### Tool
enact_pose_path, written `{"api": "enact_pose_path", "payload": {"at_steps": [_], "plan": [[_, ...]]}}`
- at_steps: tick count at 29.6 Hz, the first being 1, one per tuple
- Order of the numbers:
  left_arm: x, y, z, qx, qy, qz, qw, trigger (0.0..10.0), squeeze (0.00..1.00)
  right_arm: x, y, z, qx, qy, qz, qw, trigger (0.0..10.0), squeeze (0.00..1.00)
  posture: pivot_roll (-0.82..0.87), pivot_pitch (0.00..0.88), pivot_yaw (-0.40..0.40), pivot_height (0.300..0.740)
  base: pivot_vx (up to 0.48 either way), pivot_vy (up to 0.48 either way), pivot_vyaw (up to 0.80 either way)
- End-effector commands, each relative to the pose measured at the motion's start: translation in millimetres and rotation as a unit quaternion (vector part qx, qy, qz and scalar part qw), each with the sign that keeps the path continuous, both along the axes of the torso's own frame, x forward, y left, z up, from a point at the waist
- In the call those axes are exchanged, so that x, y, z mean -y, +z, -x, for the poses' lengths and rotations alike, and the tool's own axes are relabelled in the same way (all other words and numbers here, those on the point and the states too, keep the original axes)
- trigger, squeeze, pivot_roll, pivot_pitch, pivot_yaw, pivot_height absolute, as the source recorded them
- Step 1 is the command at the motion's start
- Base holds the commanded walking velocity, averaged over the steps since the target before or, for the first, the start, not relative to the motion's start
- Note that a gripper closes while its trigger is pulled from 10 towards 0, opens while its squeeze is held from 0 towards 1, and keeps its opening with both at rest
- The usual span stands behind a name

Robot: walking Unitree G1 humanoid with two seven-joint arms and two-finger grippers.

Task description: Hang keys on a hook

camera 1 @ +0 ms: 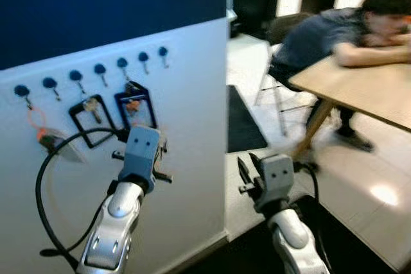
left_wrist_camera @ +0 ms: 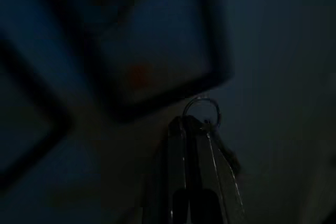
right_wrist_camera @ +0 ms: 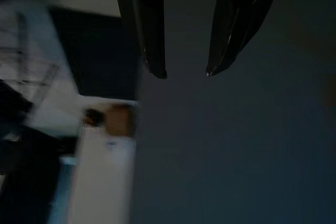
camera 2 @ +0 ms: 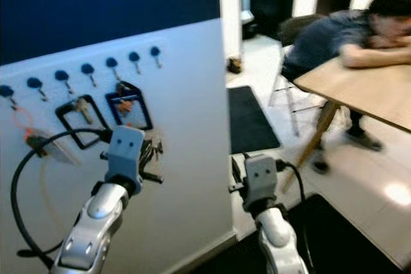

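A row of blue hooks (camera 1: pixel 99 68) runs across the white wall panel. Hanging from them are an orange ring with a key (camera 1: pixel 36 120), a black-framed tag (camera 1: pixel 90 120) and a second black tag (camera 1: pixel 136 108). My left arm (camera 1: pixel 138 158) is raised close to the wall, just below the second tag. My left gripper (left_wrist_camera: pixel 190 121) is shut on a key ring (left_wrist_camera: pixel 201 113), and the bunch of keys (camera 2: pixel 149 151) shows beside the wrist. My right gripper (right_wrist_camera: pixel 181 72) is open and holds nothing, low by the wall's corner.
A person (camera 1: pixel 334 36) sits leaning on a wooden table (camera 1: pixel 359 91) at the right, on a chair (camera 1: pixel 276 75). A black mat (camera 1: pixel 241 126) lies on the pale floor beyond the wall's corner. A black cable (camera 1: pixel 48 178) loops from my left arm.
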State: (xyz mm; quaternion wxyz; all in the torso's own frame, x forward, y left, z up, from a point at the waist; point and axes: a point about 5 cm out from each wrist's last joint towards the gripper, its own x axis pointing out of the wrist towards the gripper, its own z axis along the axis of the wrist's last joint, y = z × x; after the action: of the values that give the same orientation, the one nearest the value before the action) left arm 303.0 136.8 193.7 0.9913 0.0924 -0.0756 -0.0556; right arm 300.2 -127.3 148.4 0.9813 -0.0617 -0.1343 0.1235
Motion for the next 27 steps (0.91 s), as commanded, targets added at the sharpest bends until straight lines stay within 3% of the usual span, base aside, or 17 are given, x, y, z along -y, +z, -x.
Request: {"api": "enact_pose_path", "payload": {"at_steps": [1,9,18,25,27], "plan": [[-1.6,1.6,1.6,0.004,0.002,0.001,1.000,10.0,0.00,-3.7,-1.5,2.7,-0.004,0.007,-0.006,1.000,10.0,0.00,0.03,0.114,0.102,0.740,0.000,0.000,0.54],[-2.7,2.0,5.1,0.002,-0.011,0.005,1.000,10.0,0.00,-8.3,-4.4,6.5,-0.014,0.028,-0.013,0.999,10.0,0.00,0.03,0.117,0.105,0.740,0.000,0.000,0.00],[-1.9,1.1,22.0,-0.007,-0.064,-0.005,0.998,10.0,0.00,-6.6,-10.2,9.4,-0.025,0.030,-0.010,0.999,10.0,0.00,0.03,0.121,0.109,0.740,0.000,0.000,0.00],[-2.2,-2.7,41.3,-0.022,-0.107,-0.055,0.993,10.0,0.00,-6.7,-12.2,10.1,-0.030,0.031,-0.009,0.999,10.0,0.00,0.04,0.126,0.108,0.740,0.000,0.000,0.00],[-8.7,-12.6,47.2,-0.042,-0.109,-0.075,0.990,10.0,0.00,-7.6,-12.5,10.3,-0.031,0.032,-0.009,0.999,10.0,0.00,0.04,0.126,0.108,0.740,0.000,0.000,0.00]]}}
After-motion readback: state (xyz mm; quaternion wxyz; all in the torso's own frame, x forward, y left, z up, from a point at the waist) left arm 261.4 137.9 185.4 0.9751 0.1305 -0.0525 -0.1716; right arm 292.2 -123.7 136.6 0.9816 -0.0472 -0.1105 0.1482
